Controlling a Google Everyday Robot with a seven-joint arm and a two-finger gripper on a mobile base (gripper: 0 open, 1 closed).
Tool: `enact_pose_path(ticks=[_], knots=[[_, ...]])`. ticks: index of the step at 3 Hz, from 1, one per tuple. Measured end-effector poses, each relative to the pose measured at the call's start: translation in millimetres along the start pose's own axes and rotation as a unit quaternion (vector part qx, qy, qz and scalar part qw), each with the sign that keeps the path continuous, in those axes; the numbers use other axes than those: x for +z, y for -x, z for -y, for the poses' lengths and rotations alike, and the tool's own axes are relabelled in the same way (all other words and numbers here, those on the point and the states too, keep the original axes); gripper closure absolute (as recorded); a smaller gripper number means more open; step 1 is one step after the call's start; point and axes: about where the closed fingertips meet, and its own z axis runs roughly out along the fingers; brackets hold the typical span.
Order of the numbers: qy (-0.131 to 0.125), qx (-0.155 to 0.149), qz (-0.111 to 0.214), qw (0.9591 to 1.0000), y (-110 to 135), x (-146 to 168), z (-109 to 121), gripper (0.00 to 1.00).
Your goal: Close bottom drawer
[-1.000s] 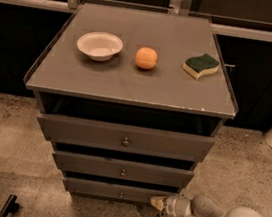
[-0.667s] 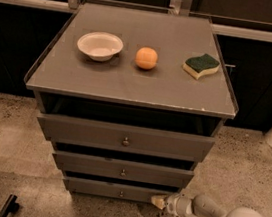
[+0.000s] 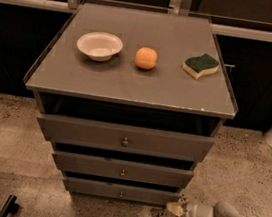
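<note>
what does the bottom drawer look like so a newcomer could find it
Find the grey cabinet with three drawer fronts stacked below its top. The bottom drawer is the lowest, just above the floor, with the end effector near its right corner. It is the narrowest and slimmest front, with a tiny round knob.

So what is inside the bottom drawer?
Only the bottom drawer front and its knob show; a dark gap above it reveals nothing, since the middle drawer covers the inside. The gripper sits by its right corner.
</note>
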Motion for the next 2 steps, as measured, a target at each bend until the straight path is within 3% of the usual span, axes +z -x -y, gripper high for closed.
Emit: enact_pose_path(ticks=[1,2], knots=[[0.012,-0.028,0.008,0.9995,26.8,-28.9,12.4,0.85],[0.013,-0.028,0.009,0.9995,27.8,-28.2,11.6,0.63]])
